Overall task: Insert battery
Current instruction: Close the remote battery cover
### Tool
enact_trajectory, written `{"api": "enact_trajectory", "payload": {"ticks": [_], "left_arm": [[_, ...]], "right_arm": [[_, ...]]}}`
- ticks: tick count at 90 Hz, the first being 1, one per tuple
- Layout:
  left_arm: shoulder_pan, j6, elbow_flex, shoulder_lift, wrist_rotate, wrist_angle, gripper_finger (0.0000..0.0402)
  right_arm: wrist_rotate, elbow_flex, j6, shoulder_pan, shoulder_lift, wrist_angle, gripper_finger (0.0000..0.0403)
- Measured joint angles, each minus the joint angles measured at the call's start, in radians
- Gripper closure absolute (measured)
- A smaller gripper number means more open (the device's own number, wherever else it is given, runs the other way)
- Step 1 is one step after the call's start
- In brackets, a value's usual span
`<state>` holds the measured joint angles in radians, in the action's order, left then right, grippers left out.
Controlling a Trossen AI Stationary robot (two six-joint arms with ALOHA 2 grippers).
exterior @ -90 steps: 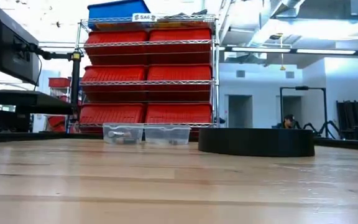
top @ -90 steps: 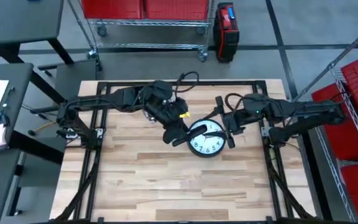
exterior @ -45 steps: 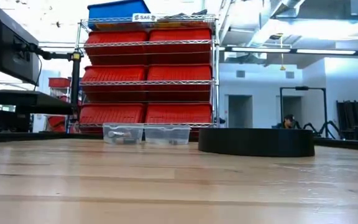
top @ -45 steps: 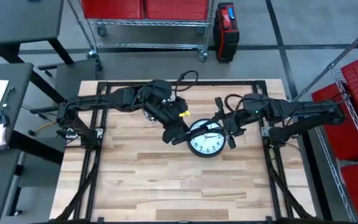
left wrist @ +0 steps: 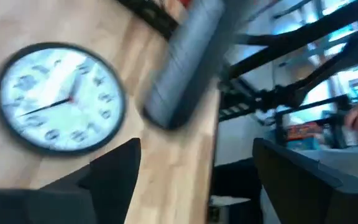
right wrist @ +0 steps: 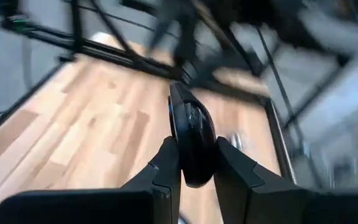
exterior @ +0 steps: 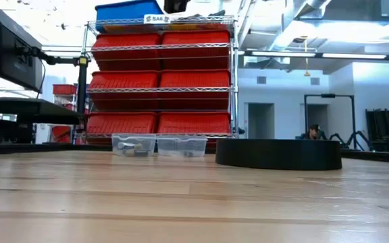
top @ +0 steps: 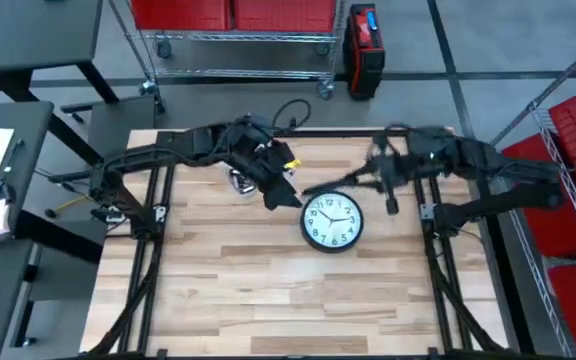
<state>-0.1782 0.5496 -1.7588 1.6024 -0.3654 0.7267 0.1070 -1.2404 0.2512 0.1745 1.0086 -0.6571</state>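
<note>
Round black-rimmed white clock [top: 331, 220] lies face up on the light wooden worktop [top: 218, 270], between the two arms. The left tool [top: 286, 197] hangs just beside its rim, spread wide and empty. The right tool [right wrist: 196, 163], raised near the clock's far side, is pinched narrowly on a dark rounded object [right wrist: 191, 130] I cannot identify.

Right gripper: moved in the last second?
Yes. In the high view the right gripper was over the clock's right edge; now it is off the clock, nearer the table's far edge.
</note>
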Motion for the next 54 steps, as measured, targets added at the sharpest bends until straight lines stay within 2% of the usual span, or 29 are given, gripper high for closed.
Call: {"api": "enact_trajectory", "payload": {"ticks": [12,26,35,45,54], "left_arm": [[-0.049,-0.12,0.0,-0.028,0.097,0.101,0.0115],[-0.135,-0.284,0.0,-0.069,0.077,0.172,0.0115],[-0.194,-0.374,0.0,-0.085,0.017,0.199,0.0114],[-0.251,-0.437,0.0,-0.087,-0.105,0.212,0.0114],[-0.28,-0.487,0.0,-0.084,-0.156,0.228,0.0114]], "right_arm": [[-0.001,0.035,-0.112,0.169,-0.005,-0.011,0.0348],[0.049,0.185,-0.295,0.391,-0.004,0.117,0.0348],[0.145,0.327,-0.46,0.517,0.009,0.253,0.035],[0.292,0.484,-0.694,0.626,0.06,0.431,0.035],[0.339,0.594,-0.866,0.684,0.125,0.579,0.035]]}}
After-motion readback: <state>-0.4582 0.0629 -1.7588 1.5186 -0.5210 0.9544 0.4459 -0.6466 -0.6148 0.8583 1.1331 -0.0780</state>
